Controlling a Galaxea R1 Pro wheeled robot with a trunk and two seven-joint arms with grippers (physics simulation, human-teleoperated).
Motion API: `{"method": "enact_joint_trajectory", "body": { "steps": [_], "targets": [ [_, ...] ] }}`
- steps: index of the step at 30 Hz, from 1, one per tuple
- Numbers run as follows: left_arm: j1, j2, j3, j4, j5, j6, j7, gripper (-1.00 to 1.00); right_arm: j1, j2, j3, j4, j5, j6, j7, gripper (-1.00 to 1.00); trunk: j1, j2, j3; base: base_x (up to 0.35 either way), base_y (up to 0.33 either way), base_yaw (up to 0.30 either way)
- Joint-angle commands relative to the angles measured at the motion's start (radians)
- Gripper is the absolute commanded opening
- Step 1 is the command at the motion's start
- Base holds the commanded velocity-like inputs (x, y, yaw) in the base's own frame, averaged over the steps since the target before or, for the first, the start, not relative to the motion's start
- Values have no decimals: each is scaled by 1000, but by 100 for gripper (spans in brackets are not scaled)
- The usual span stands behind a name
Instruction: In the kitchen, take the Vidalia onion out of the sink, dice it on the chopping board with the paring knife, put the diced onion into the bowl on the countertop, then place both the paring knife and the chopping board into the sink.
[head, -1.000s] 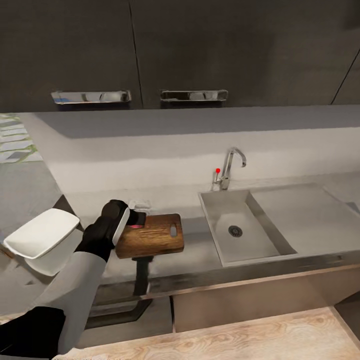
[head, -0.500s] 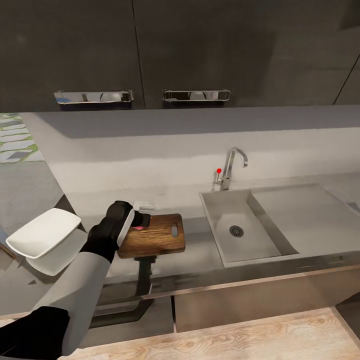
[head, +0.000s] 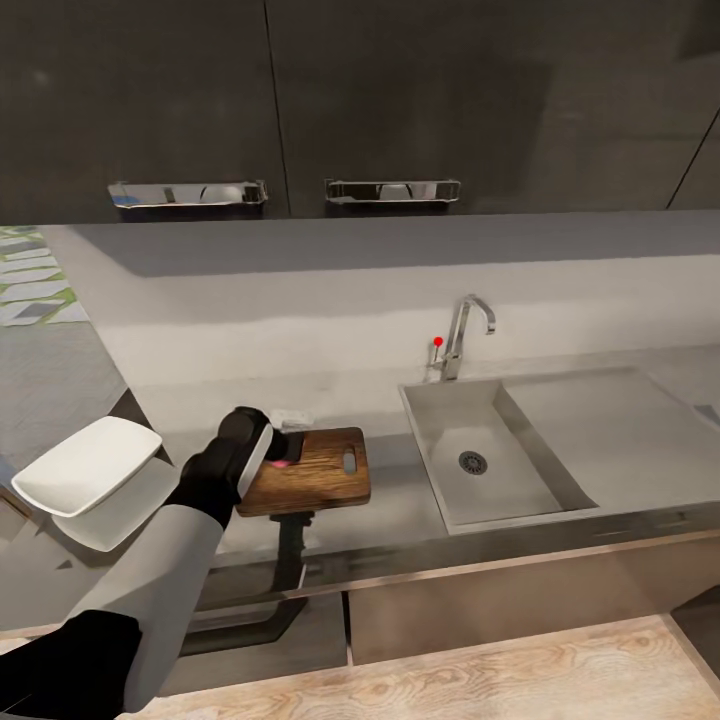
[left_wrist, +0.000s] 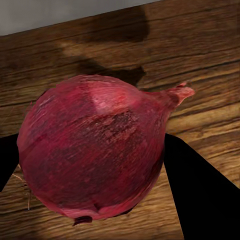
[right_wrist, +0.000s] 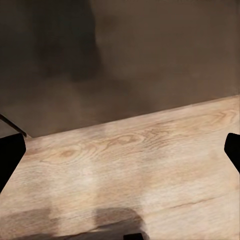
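Nearest the robot, pale wood flooring (right_wrist: 130, 165) lies under the right gripper (right_wrist: 120, 150), whose dark fingertips sit at the frame's two edges — wide apart, gripping nothing. Up on the countertop (head: 400, 520), the left gripper (head: 283, 452) hangs over the chopping board (head: 325, 475) with its fingers closed around the Vidalia onion (left_wrist: 95, 150), a red-skinned bulb pinched at its widest girth, root tuft down and stem tip out to one side, close above the wood grain.

I judge the onion firm and fairly light, but round, with smooth papery skin — likely to roll once freed and to slip under a shallow pinch, so the hold across the middle looks right. The board looks stiff and flat; its slot end toward the sink (head: 480, 450) would give a ready grip.

Off to the left sits the white bowl (head: 85, 465); beyond, the sink's basin lies bare around its drain.

Compared with a second ago, the left gripper has moved slightly farther over the board, and the view has shifted a little.
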Motion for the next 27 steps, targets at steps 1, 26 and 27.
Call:
{"method": "enact_joint_trajectory", "body": {
  "steps": [1,26,27],
  "targets": [
    [-1,0,-1,3,-1,4,-2,-100,-1,1,-3,0,11,-2,-8,100,1,-2,-2,0,0,0],
    [-1,-2,-4,21,-1,3,-2,-100,-2,1,-3,1,11,1,-8,100,1,-2,-2,0,0,0],
    [-1,-2,-4,21,-1,3,-2,-100,-1,1,-3,1,11,1,-8,100,1,-2,-2,0,0,0]
  ]
}}
